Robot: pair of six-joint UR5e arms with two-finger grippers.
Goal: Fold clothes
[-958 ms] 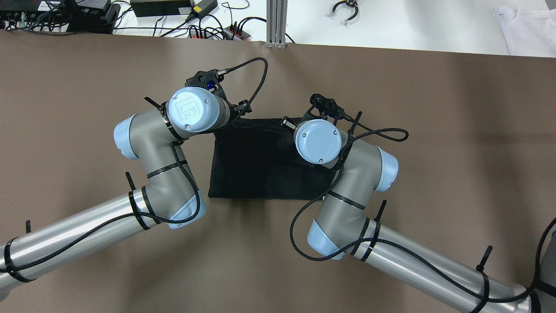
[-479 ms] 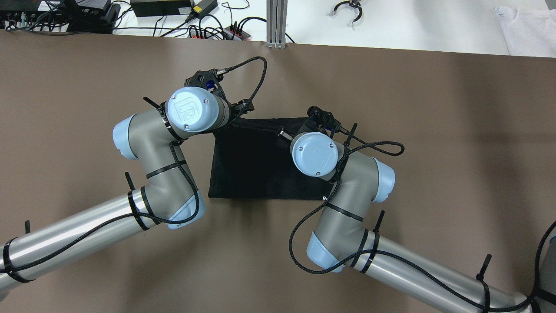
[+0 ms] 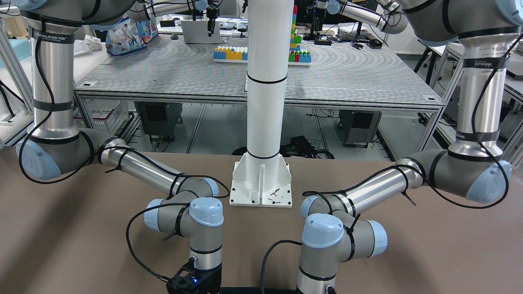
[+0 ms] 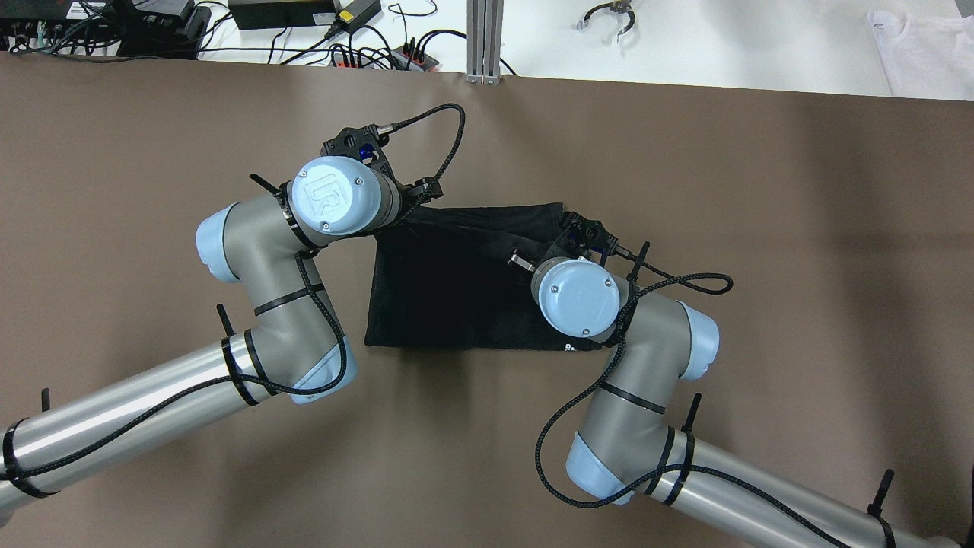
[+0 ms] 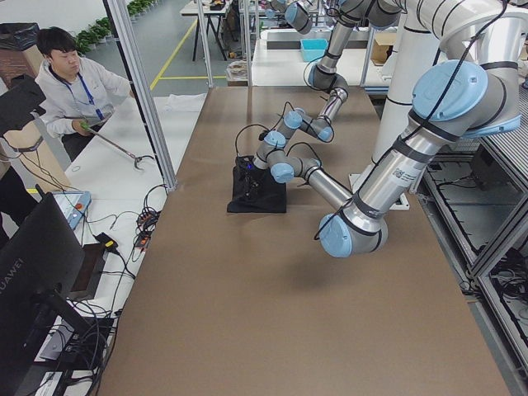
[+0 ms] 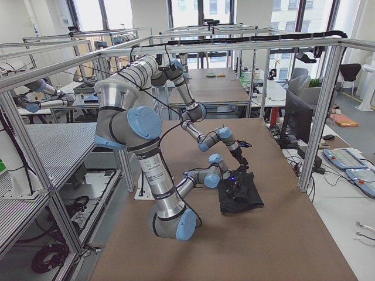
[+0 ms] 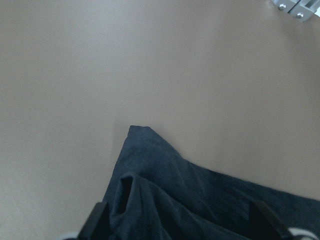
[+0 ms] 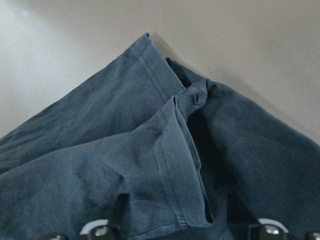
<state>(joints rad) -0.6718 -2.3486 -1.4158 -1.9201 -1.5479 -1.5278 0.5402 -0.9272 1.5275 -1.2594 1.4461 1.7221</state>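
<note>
On the brown table [image 4: 685,190], about in its middle and beyond the white base plate [image 3: 260,183] of my pillar, lie the clothes [image 4: 449,281]: one black fabric piece, roughly rectangular. Its near edge runs straight and flat on the table. The far edge is less tidy, with loose layers near both far corners.

My left gripper [image 7: 177,212] hangs over the far left corner of the fabric. Its two fingers [image 7: 98,222] stand well apart and the dark cloth shows between them, so this gripper is spread and pinches nothing. In my left wrist view one pointed corner of the cloth lies flat on the table, and a small raised wrinkle sits close to one finger.

My right gripper [image 8: 177,220] hangs over the far right part of the fabric, a little nearer to me than the far right corner itself. Its fingers are also apart, at both sides of the bottom of my right wrist view, and they are not pressed on the cloth. Below this gripper a hemmed edge [image 8: 172,150] is turned over on the layer under it, and beside it the fabric is bunched with a dark gap between the layers.

From overhead, both my wrists cover part of the fabric, so I cannot see the cloth directly under them.

Past the far edge of the table, a person [image 5: 74,82] sits at the right side, behind a white table.
</note>
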